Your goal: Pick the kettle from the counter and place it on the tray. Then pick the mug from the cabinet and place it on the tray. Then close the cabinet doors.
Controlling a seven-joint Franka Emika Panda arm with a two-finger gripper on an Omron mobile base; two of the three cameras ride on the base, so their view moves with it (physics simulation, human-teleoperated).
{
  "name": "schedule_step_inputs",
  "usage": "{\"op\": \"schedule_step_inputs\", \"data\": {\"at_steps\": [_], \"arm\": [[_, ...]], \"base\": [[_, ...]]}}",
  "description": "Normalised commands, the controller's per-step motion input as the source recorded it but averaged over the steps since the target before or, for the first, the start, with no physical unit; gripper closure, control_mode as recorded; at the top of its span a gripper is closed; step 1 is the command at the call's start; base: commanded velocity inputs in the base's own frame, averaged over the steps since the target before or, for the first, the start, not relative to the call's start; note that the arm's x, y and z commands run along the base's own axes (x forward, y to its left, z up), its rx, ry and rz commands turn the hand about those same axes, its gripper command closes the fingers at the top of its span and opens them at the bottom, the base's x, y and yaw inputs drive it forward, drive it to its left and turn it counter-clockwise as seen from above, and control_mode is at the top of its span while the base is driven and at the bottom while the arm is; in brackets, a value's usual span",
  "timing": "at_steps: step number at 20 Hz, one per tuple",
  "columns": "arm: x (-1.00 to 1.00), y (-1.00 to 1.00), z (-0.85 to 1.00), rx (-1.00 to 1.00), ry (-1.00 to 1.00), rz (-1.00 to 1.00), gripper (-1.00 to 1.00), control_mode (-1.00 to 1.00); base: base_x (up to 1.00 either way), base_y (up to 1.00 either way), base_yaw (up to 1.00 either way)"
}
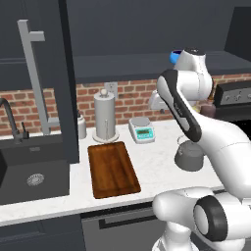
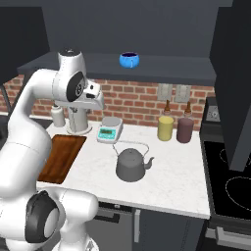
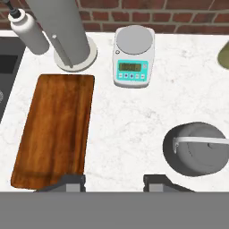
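1. Nearest the camera in the hand view, the gripper (image 3: 114, 180) hangs over bare counter (image 3: 129, 129), jaws spread with nothing between them.
2. Beside it on one side lies the tray (image 3: 53, 129), on the other the kettle (image 3: 197, 150), upright, its wire handle arched over the lid.
3. Right base view shows the kettle (image 2: 131, 164) whole with its spout; in the left base view the arm hides part of it (image 1: 188, 156).
4. Farther back stand a scale (image 3: 133, 56), a paper-towel roll (image 1: 105, 116) and a white bottle (image 3: 29, 31), near the brick wall.
5. Left base view gives the sink (image 1: 29, 169), the faucet (image 1: 12, 120) and an open cabinet door (image 1: 41, 73).
6. Right base view adds two jars (image 2: 165, 127) and the stove (image 2: 230, 171).
7. Highest and farthest, the mug (image 2: 129, 60) sits on the cabinet (image 2: 162, 63) shelf.
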Motion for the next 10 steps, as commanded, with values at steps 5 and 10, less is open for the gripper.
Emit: {"op": "schedule_step_inputs", "data": {"at_steps": [5,10], "arm": [[-0.09,0.01,-0.01,-0.02,-0.04,0.0,-1.0,-1.0],[-0.58,-0.11,-0.43,-0.04,-0.08,-0.17,-1.0,-1.0]], "base": [[0.0,0.0,0.0],[0.0,0.0,0.0]]}}
